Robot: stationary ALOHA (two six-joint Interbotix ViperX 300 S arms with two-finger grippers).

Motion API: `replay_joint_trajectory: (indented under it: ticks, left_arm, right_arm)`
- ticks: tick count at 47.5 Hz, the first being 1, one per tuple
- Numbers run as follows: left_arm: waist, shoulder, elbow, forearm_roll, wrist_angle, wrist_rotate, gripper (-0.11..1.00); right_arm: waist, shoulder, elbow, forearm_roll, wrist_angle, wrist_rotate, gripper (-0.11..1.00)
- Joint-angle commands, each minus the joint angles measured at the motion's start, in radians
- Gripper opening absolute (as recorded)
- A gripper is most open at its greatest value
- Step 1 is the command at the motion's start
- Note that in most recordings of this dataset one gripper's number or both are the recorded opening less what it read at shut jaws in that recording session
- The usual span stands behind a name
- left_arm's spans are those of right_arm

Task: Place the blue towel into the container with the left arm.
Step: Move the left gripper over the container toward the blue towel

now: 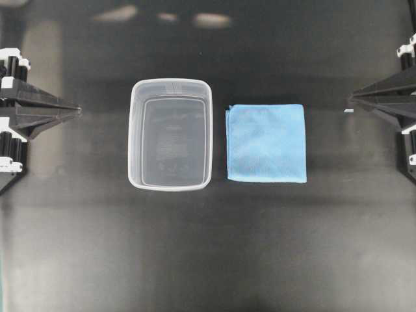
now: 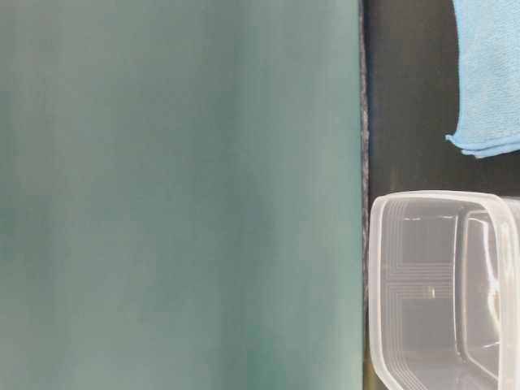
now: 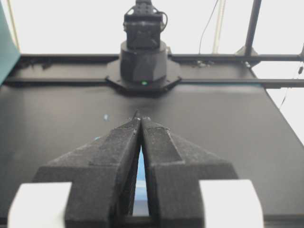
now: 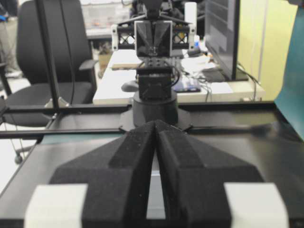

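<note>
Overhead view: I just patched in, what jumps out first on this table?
The blue towel stands out most: it lies folded flat on the black table, just right of centre. Right beside it, at centre-left, sits the clear container, open-topped with nothing in it. Both arms wait at the table's edges, the left pincer and right pincer each shut to a point, holding nothing.
</note>
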Motion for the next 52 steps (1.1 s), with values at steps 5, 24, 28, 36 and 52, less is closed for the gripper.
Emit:
replay_joint_trajectory:
  ticks: [5,24,28,36,52]
  left_arm:
    - [0.003,0.04,-0.064,0.041,0.071,-0.034,0.02]
    - [0.003,0.265,-0.35,0.041,0.407,-0.048,0.01]
    - [0.002,0.341,-0.419,0.043,0.457,-0.051,0.01]
    - [0.002,0.472,-0.522,0.041,0.534,-0.044,0.01]
    - [0.015,0.732,-0.772,0.043,0.713,-0.037,0.01]
  right_arm:
    - [0.008,0.003,-0.015,0.009,-0.012,0.009,0.05]
    - [-0.008,-0.015,-0.006,0.018,-0.009,0.018,0.0]
    - [-0.009,-0.015,-0.005,0.025,-0.008,0.043,0.0]
    - [-0.012,-0.021,0.003,0.025,-0.002,0.077,0.02]
    - [-0.012,-0.037,0.014,0.025,0.035,0.077,0.76]
